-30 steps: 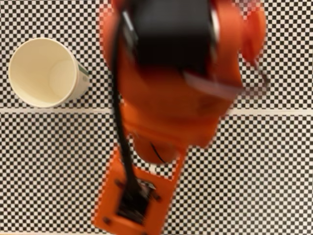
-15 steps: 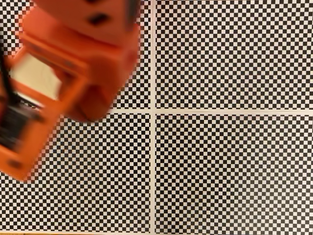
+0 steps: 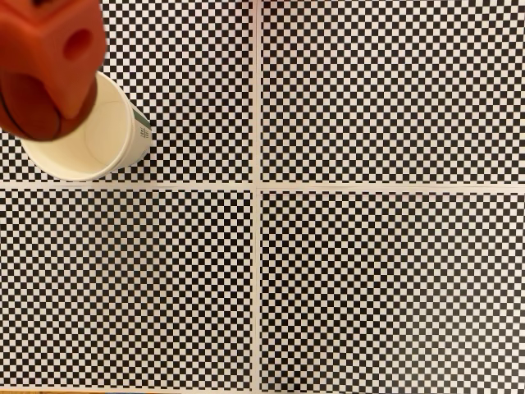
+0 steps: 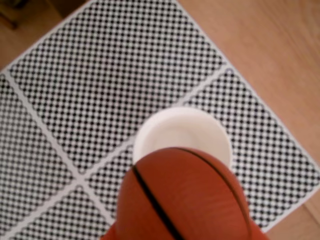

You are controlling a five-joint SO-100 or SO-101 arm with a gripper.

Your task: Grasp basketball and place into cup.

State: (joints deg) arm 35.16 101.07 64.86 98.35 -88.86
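In the fixed view the cream-white cup [image 3: 100,141] stands upright at the upper left, with a small green mark on its right side. The basketball [image 3: 31,108], orange-brown with black seams, hangs over the cup's left rim and hides part of the mouth. My orange gripper [image 3: 43,92] comes in from the top left corner and is shut on the ball. In the wrist view the basketball [image 4: 182,197] sits large at the bottom centre, and the cup's open mouth [image 4: 181,131] lies just beyond it. The fingers are hidden behind the ball there.
A black-and-white checkered mat [image 3: 369,271] with white dividing lines covers the surface. In the wrist view bare wooden table [image 4: 280,50] borders the mat at the right and top.
The arm has swung from the middle of the fixed view to the upper left corner, carrying the basketball over the cup. The cup has not moved.
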